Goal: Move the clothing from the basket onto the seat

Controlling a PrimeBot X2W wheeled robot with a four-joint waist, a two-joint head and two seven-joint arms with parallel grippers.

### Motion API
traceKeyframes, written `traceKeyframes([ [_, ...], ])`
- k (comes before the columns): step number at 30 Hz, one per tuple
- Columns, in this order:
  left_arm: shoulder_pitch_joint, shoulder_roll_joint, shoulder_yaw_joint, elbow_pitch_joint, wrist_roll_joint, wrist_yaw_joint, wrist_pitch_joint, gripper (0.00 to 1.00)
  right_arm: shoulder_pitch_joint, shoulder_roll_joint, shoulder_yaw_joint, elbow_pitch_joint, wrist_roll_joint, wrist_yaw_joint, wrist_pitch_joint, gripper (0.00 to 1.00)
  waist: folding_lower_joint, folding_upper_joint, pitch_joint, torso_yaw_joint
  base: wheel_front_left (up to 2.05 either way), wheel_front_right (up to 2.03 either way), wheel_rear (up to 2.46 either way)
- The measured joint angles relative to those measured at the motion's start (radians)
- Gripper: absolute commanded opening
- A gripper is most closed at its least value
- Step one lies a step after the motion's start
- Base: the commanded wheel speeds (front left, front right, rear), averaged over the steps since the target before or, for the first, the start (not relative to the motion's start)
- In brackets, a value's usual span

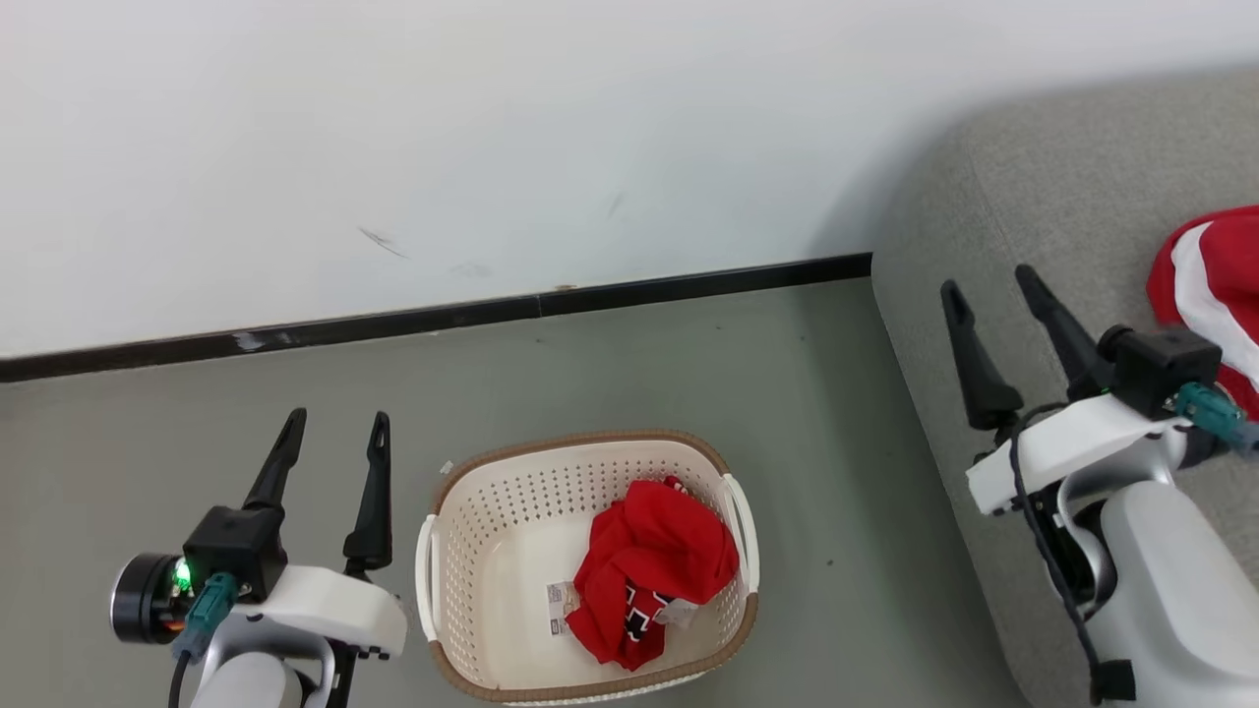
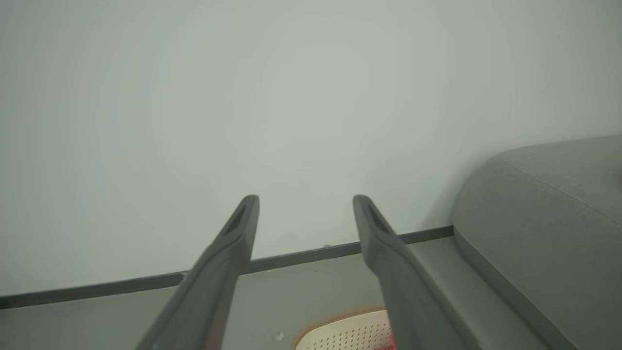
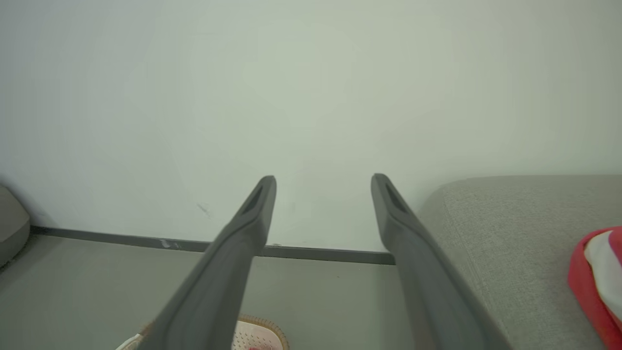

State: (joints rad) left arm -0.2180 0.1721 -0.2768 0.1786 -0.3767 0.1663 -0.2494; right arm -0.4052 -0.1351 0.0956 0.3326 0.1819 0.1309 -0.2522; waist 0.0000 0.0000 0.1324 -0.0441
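On grey floor (image 1: 689,364): cream basket (image 1: 492,521) near the wall, grey seat (image 1: 1062,177) at right. On seat: red white-striped garment (image 1: 1205,275).

Wide-spread left hand (image 2: 306,199) beside basket (image 2: 340,335)

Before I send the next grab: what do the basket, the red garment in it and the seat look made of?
The basket: apparently moulded cream plastic, matte, with rows of holes; its brown rim looks woven, possibly imitation. The red garment: soft cloth, crumpled in folds. The seat: grey woven upholstery, matte, finely flecked.
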Motion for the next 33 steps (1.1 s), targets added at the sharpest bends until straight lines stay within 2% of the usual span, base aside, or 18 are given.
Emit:
traceKeyframes([
  [8, 0.086, 0.015, 0.034, 0.003, 0.0, 0.016, 0.0, 1.0, 0.102, 0.03, -0.01, -0.032, -0.035, 0.0, 0.0, 1.0, 0.0, 0.0, -0.06, 0.036, 0.0, 0.0, 0.0],
  [33, 0.263, 0.016, 0.075, -0.024, 0.002, 0.015, 0.0, 1.0, 0.423, 0.082, -0.067, -0.131, -0.118, 0.0, 0.0, 1.0, 0.0, 0.0, -0.199, 0.093, 0.0, 0.0, 0.0],
])
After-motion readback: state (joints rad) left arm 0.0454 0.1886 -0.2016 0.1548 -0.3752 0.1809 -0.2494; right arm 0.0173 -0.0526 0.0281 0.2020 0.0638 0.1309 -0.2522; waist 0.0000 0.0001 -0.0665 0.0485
